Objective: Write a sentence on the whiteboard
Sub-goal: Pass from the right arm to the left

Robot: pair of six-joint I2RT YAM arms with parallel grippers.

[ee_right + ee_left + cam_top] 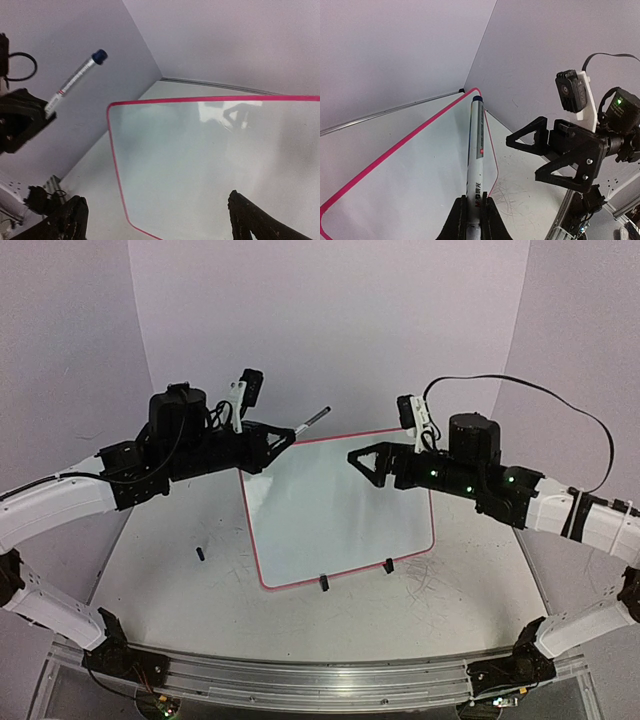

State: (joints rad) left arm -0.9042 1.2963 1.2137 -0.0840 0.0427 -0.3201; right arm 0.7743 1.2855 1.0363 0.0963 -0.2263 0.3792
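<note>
- Left end effector (475, 216) is clamped tight on a marker (476, 150), gripping its lower barrel; the blue-tipped end sticks out well past the fingers.
- Whiteboard (340, 510) sits mid-frame in the top view on the surface (170, 585); pink rim all round, two black clip feet on its lower edge, face blank, nothing written yet.
- Here's the relation that counts: in the top view the marker's long axis runs up and to the right, raised off the board near its upper left corner; the board lies down and right of that tip, apart from it, no contact.
- To write, I judge the tip has to swing down towards the board face; whether the blue end is a cap or the nib, I cannot tell.
- Right end effector (365, 462) hangs over the board's upper right part, jaws spread wide and holding nothing; the left arm, with the marker, is the one placed to write.
- Small dark piece (200, 554) lies on the surface left of the board; possibly a cap, too small to say.
</note>
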